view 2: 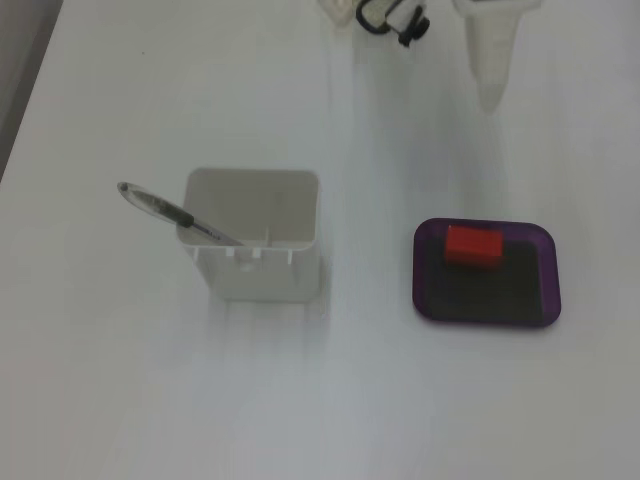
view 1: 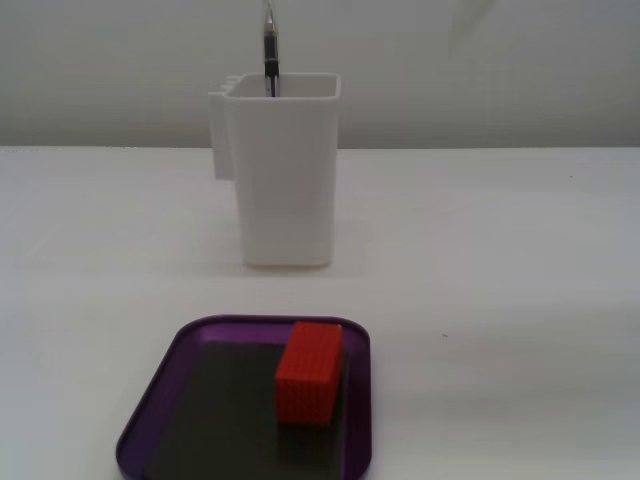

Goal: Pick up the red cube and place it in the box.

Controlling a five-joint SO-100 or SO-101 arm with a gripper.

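1. In the view from above, a white cup (view 2: 255,245) with a pen (view 2: 175,213) leaning in it stands left of the tray (view 2: 487,312).
2. The red cube (view 2: 473,246) rests inside that purple tray, on its dark floor near the far edge.
3. My gripper (view 2: 490,60) hangs at the far right, well apart from the tray; only one white finger shows, so I cannot tell its spread.
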